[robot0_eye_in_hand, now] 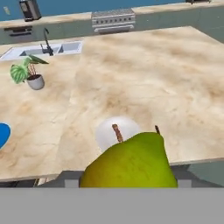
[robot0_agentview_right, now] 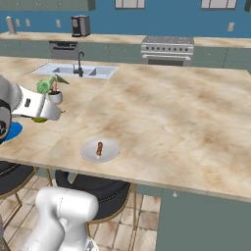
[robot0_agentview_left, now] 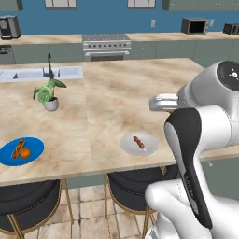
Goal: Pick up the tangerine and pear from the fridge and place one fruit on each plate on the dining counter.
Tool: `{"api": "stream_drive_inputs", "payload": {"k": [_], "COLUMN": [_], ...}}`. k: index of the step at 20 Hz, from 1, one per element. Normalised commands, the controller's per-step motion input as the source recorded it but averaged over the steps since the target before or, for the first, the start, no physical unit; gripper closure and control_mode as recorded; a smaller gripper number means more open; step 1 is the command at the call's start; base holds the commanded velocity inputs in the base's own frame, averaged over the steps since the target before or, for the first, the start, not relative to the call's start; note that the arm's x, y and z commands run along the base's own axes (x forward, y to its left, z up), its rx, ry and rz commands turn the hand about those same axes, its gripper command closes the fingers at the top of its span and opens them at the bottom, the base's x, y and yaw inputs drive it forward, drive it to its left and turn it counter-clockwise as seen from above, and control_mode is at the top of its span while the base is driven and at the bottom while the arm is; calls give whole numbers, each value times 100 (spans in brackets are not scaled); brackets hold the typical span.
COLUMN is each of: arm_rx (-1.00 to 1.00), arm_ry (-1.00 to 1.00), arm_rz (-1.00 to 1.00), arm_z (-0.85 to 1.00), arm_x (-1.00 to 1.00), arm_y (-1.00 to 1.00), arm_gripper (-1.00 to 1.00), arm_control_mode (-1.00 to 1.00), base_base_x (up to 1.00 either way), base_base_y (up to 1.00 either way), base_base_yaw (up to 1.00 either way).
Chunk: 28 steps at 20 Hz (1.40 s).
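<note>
My gripper (robot0_eye_in_hand: 129,177) is shut on the yellow-green pear (robot0_eye_in_hand: 131,162), which looms large at the bottom of the hand view. It hangs above the near edge of the dining counter (robot0_agentview_left: 116,93), short of the white plate (robot0_eye_in_hand: 105,131). That plate (robot0_agentview_left: 128,140) carries a small sausage-like piece (robot0_agentview_left: 139,142). Further left, the blue plate (robot0_agentview_left: 7,154) holds the tangerine (robot0_agentview_left: 25,152) beside a reddish piece. From the right base view the gripper (robot0_agentview_right: 49,115) sits at the left edge with the pear (robot0_agentview_right: 39,119) under it. The fridge is out of view.
A potted plant (robot0_agentview_left: 48,93) stands on the counter near the sink and tap (robot0_agentview_left: 49,70). Dark round stools (robot0_agentview_left: 28,198) sit under the counter's near edge. A steel stove (robot0_agentview_left: 106,45) and a microwave (robot0_agentview_left: 194,25) line the back wall.
</note>
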Motion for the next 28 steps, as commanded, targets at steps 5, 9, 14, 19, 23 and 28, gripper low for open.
{"api": "stream_drive_inputs", "payload": {"k": [5,9,14,19,23,28], "arm_rx": [10,2,0,0,0,0], "arm_ry": [30,20,15,13,10,2], "arm_rz": [-3,-1,-3,-7,-11,-9], "arm_z": [-55,-77,-91,-75,-58,-61], "arm_x": [74,62,57,59,73,65], "arm_y": [-34,-18,-5,0,0,0], "arm_gripper": [100,100,100,100,100,100], "arm_control_mode": [-100,-100,-100,-100,-100,-100], "base_base_x": [0,0,0,0,0,0], "base_base_y": [0,0,0,0,0,0], "base_base_yaw": [0,0,0,0,0,0]}}
